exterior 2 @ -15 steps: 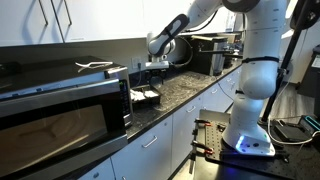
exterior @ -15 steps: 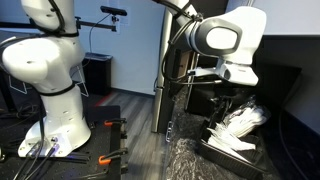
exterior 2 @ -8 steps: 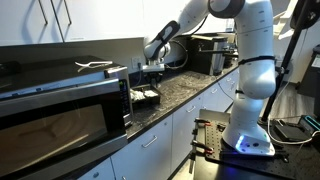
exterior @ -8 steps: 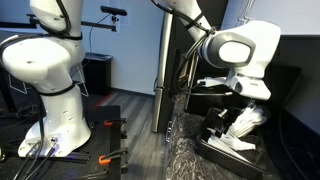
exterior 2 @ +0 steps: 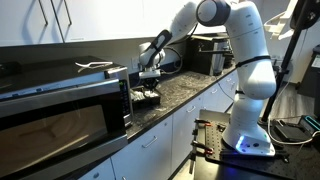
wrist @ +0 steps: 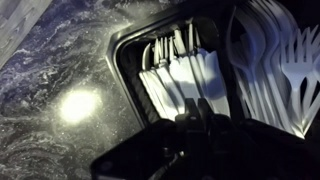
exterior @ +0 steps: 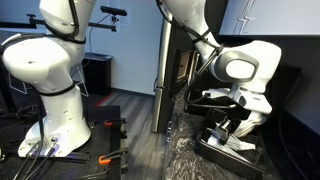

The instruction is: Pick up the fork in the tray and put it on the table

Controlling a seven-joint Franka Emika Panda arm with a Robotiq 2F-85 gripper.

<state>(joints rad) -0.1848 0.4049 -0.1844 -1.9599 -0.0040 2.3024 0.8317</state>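
The black tray (wrist: 125, 72) sits on the marbled table (wrist: 55, 105) and holds heaps of white plastic cutlery. In the wrist view my gripper (wrist: 190, 113) is down in the left compartment, its fingers together over the near ends of the white pieces (wrist: 180, 75). Whether a fork is pinched between them is hidden. Forks with clear tines (wrist: 292, 68) lie in the right compartment. Both exterior views show the gripper (exterior: 223, 130) (exterior 2: 148, 88) low inside the tray (exterior: 213, 156) (exterior 2: 150, 101).
A tall black panel (exterior: 176, 85) stands behind the tray. A microwave (exterior 2: 60, 112) fills one end of the counter (exterior 2: 190, 92), with a dark appliance (exterior 2: 205, 55) at the other. The robot base (exterior: 52, 85) stands on a dark mounting plate with orange clamps (exterior: 108, 155).
The arm has lowered the gripper into the tray. The jaws have gone from wide open to together.
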